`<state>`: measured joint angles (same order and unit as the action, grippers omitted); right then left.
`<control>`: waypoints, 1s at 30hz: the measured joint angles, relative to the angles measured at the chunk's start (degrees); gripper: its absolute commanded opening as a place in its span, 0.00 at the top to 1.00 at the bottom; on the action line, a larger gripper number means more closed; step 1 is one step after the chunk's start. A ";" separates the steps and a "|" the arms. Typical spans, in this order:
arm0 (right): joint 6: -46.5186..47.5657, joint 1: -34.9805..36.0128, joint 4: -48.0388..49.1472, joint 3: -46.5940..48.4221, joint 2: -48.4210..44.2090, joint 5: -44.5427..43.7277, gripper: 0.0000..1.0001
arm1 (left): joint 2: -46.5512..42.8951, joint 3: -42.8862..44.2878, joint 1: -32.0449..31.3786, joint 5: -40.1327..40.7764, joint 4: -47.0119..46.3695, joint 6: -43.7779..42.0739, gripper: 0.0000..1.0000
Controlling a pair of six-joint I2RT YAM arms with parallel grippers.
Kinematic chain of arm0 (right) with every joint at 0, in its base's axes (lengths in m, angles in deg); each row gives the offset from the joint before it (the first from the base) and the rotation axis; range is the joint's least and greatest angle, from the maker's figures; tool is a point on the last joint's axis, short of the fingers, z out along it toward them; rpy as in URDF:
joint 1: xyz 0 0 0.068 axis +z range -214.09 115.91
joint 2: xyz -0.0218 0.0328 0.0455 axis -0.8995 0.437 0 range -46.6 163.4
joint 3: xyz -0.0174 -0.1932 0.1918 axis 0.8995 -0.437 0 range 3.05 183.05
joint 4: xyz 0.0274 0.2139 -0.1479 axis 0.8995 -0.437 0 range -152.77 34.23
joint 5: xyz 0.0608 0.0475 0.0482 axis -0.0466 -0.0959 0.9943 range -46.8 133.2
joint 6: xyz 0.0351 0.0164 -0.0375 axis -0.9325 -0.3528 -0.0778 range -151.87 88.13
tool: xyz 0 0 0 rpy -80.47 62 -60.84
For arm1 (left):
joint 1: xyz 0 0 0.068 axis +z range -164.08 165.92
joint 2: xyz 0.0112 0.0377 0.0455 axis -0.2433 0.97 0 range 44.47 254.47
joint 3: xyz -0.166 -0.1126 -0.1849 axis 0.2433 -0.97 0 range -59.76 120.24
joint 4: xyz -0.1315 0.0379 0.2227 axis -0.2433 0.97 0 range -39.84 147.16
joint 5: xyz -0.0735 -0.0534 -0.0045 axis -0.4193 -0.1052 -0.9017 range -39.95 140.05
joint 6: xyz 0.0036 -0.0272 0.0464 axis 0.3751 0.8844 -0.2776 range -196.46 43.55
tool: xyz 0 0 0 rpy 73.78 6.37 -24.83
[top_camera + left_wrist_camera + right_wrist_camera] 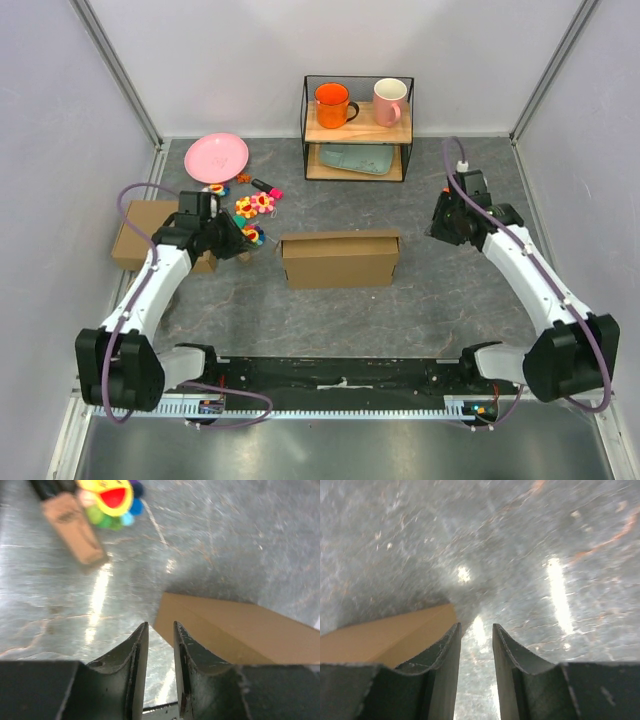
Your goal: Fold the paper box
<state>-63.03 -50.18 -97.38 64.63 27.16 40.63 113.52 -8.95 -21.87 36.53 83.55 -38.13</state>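
Boxes: two, the paper box (340, 258) and another box (135, 238); both jaws parted, empty.

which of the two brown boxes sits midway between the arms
The centre box, long side facing the camera; the other box lies far left, partly hidden behind the left arm.

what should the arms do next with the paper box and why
Probably bring both arms to the paper box to finish closing its lid. The paper box stands mid-table with its lid not yet fully closed, and neither the left gripper nor the right gripper touches it: both have jaws slightly apart with nothing between. From the top view the lid flap still looks left to press.
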 measured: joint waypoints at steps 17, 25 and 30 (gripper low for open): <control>12.44 7.93 7.32 -4.28 -30.16 5.18 0.38 | -19.52 0.02 3.17 4.35 1.38 -3.82 0.64; 15.76 14.01 3.08 -8.76 -28.44 3.82 0.38 | -27.82 -2.62 3.15 3.32 0.96 -5.33 0.64; 16.33 18.05 3.43 -9.09 -26.69 0.57 0.38 | -30.29 -2.84 2.60 1.49 0.94 -5.97 0.66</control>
<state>-46.70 -32.12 -93.94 55.54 0.47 41.20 83.23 -11.79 -19.27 38.02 84.49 -44.10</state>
